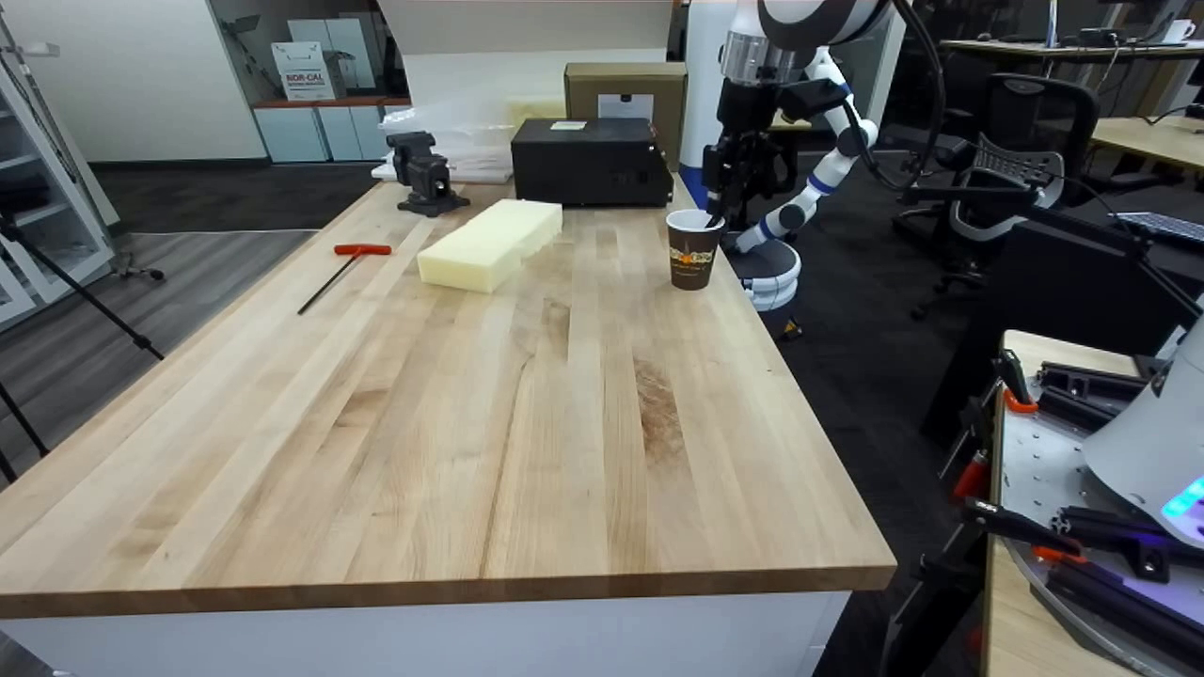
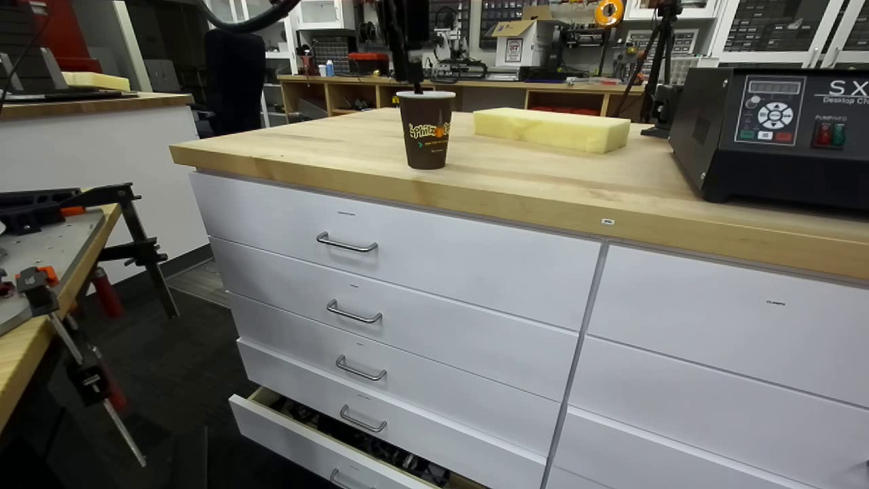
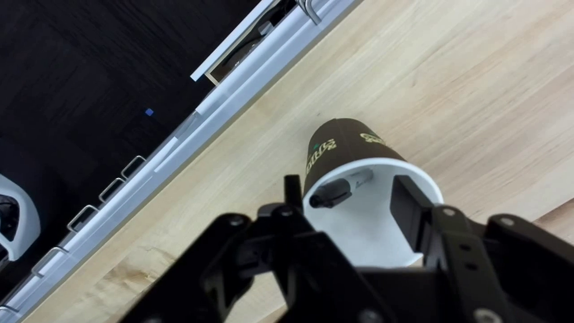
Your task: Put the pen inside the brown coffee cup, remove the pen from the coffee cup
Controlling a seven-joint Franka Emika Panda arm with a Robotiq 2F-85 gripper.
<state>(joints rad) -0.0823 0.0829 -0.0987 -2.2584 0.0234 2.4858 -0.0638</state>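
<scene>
The brown coffee cup [image 1: 691,263] stands upright near the table's edge, with no lid on it. It also shows in an exterior view [image 2: 426,146] and in the wrist view [image 3: 343,141]. The dark pen [image 3: 332,193] is inside the cup, leaning on its inner wall. My gripper [image 3: 350,197] is open above the cup, with the pen between its fingers. One finger reaches inside the cup's rim and the other is outside the rim, on the pen's side. The gripper also shows over the cup in both exterior views [image 1: 729,212] [image 2: 415,76]. Whether it touches the cup is unclear.
A yellow foam block [image 1: 494,244], a red-handled tool [image 1: 348,268], a black vise [image 1: 428,174] and a black box [image 1: 593,165] are on the wooden table [image 1: 451,423]. An open drawer [image 2: 326,441] juts out below. The table edge runs close beside the cup.
</scene>
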